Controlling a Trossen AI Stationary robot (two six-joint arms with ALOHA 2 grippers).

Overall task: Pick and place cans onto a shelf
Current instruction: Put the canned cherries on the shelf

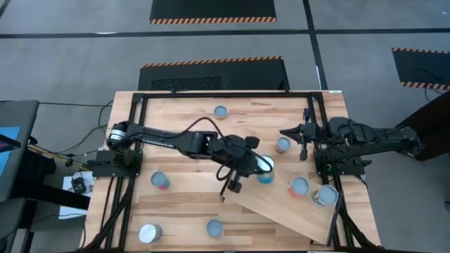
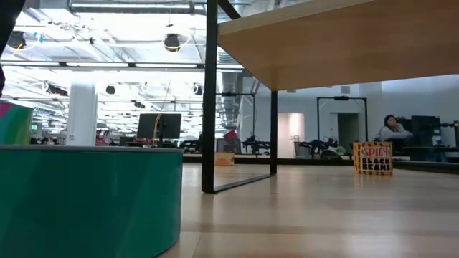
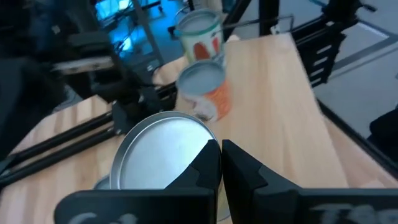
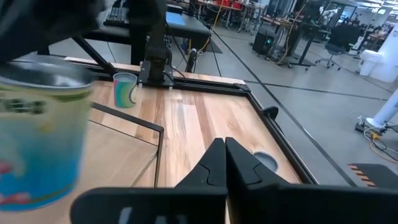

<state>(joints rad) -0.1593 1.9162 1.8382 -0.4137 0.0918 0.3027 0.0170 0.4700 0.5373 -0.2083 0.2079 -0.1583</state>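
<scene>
Cans sit all around the shelf point(image 1: 295, 211), and we count about eight from above. We use the shelf as our landmark: it is the pale tilted board on the table point(image 1: 190, 211), near the right arm's side.

Three cans stand on the shelf: a teal can, an orange can point(image 1: 298, 187) and a silver-topped can point(image 1: 325, 195) right at its far edge. In the left wrist view we see the last two, the orange one point(image 3: 208, 90) in front of the other point(image 3: 199, 31). The teal can point(image 1: 265, 176) stands at the shelf's upper edge, under the left arm. Another can point(image 1: 283, 145) stands on the table a little past the shelf. One can point(image 1: 221, 111) stands far from the shelf, at the table's back. Three more are on the bare table beside the shelf: a red and green can point(image 1: 160, 180), a big silver can point(image 1: 150, 232) and a blue-topped can point(image 1: 214, 227).

The black frame point(image 1: 140, 119) runs around the table, and its bars stand between the shelf and the arms' bases.

The left gripper point(image 1: 232, 185) hangs just beside the shelf's near edge, with the teal can close by. Its fingers are pressed together and hold nothing. A silver can top point(image 3: 161, 149) shows right behind them.

The right gripper point(image 1: 290, 131) waits past the shelf, its fingers together too and empty.
</scene>
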